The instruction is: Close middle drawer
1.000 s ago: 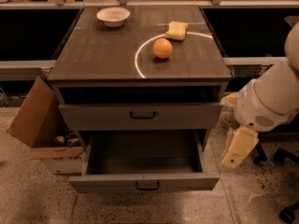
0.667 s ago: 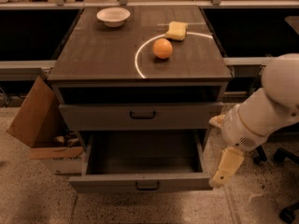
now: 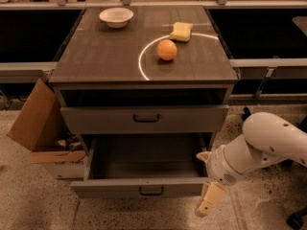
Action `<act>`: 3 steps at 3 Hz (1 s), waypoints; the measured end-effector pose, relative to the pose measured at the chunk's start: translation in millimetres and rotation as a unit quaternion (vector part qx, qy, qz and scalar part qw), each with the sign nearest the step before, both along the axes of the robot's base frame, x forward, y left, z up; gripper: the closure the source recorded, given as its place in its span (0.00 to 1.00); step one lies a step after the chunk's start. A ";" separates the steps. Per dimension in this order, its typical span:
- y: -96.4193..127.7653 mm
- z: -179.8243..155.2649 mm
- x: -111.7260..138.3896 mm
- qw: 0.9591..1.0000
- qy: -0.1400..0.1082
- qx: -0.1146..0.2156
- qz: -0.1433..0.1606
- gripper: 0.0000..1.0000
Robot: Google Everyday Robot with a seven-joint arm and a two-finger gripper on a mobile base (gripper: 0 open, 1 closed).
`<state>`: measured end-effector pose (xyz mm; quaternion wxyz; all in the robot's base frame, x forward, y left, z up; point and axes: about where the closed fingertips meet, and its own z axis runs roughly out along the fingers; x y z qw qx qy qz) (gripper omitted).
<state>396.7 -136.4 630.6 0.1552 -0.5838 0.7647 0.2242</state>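
The grey metal cabinet (image 3: 144,75) stands in the middle of the camera view. Its middle drawer (image 3: 144,163) is pulled far out, an empty deep box with a flat grey front (image 3: 110,188) and a small dark handle (image 3: 151,191). The top drawer (image 3: 144,120) above it stands slightly out. The lowest drawer is hidden below. My gripper (image 3: 209,203) hangs low on the white arm (image 3: 268,145), just right of the middle drawer's front right corner and slightly in front of it.
On the cabinet top lie a white bowl (image 3: 116,17), an orange (image 3: 167,50) and a yellow sponge (image 3: 181,31). An open cardboard box (image 3: 38,123) leans against the cabinet's left side. Dark counters flank the cabinet. A black chair base (image 3: 298,218) is at the lower right.
My arm and gripper have moved down and left, from beside the cabinet's right side to the front right corner of the open middle drawer. The drawer has not moved.
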 end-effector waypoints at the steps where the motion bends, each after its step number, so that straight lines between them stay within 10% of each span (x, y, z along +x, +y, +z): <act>1: 0.2 -3.9 0.1 1.000 0.001 0.001 0.002 0.00; 3: -3.2 -67.5 -2.0 0.999 0.011 0.026 0.041 0.19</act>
